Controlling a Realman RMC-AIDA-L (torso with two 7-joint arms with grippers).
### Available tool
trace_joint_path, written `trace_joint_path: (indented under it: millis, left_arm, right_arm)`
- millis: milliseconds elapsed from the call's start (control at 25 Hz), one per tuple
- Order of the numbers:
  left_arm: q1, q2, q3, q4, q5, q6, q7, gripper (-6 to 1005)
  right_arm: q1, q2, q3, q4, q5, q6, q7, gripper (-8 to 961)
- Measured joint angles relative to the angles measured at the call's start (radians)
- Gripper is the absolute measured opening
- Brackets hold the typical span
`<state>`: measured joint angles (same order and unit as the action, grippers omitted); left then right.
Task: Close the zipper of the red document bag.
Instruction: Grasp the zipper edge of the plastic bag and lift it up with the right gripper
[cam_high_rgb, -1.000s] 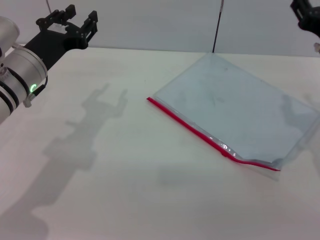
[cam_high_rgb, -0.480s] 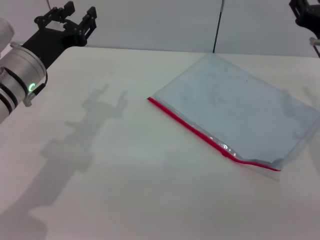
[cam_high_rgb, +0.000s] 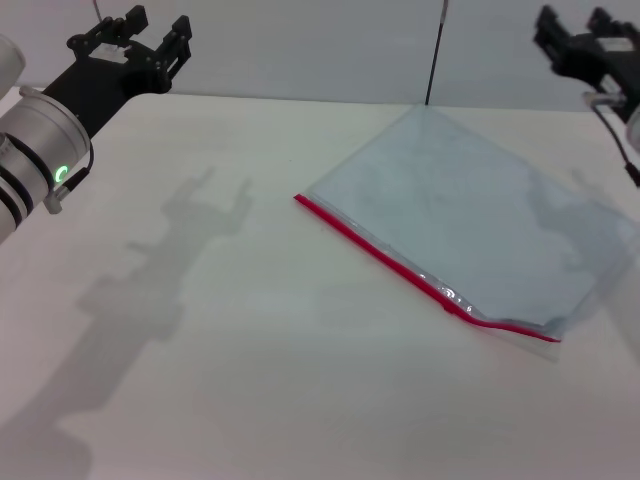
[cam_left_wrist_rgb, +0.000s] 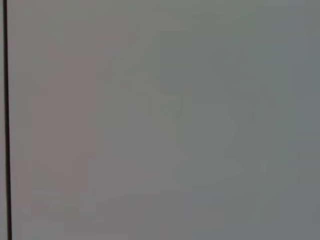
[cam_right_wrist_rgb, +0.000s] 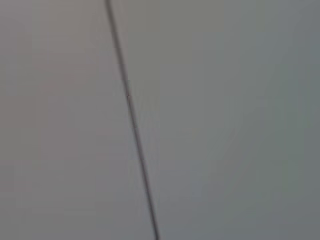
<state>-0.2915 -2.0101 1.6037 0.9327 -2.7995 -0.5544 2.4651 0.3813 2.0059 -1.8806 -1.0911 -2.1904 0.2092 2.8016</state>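
Observation:
In the head view the red document bag (cam_high_rgb: 470, 220), a flat translucent blue-grey pouch, lies on the white table (cam_high_rgb: 250, 350) right of centre. Its zipper (cam_high_rgb: 385, 258), a thin red strip, runs along the near-left long edge; the end nearest me looks wrinkled. My left gripper (cam_high_rgb: 150, 32) hangs open high at the far left, well away from the bag. My right gripper (cam_high_rgb: 575, 35) is open in the air above the bag's far right corner and holds nothing. Both wrist views show only a grey wall.
A thin dark seam runs down the wall behind the table's far edge, near the bag's far corner; a dark line also crosses the right wrist view (cam_right_wrist_rgb: 132, 120). Arm shadows fall on the table's left and on the bag's right side.
My right gripper has moved left and come further into view above the bag's far right side, and its shadow has shifted across the bag. The left arm has barely moved.

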Motion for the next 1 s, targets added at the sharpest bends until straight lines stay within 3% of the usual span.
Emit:
trace_joint_path:
  millis: [320,480,760,1000]
  left_arm:
    - [0.000,0.003,-0.002,0.000,0.002,0.001,-0.004,554]
    - [-0.004,0.003,-0.002,-0.009,0.002,0.001,-0.008,555]
    - [-0.013,0.004,-0.002,-0.018,0.002,0.001,-0.010,554]
    - [-0.016,0.004,-0.002,-0.019,0.001,0.001,-0.021,554]
  right_arm:
    - [-0.009,-0.025,0.116,-0.105,-0.078,-0.314,-0.028,649]
    - [-0.011,-0.026,0.130,-0.113,-0.073,-0.350,-0.029,654]
    - [0.074,-0.027,0.255,-0.056,-0.056,-0.585,-0.062,650]
    - [0.109,-0.019,0.375,-0.048,0.089,-0.773,-0.301,644]
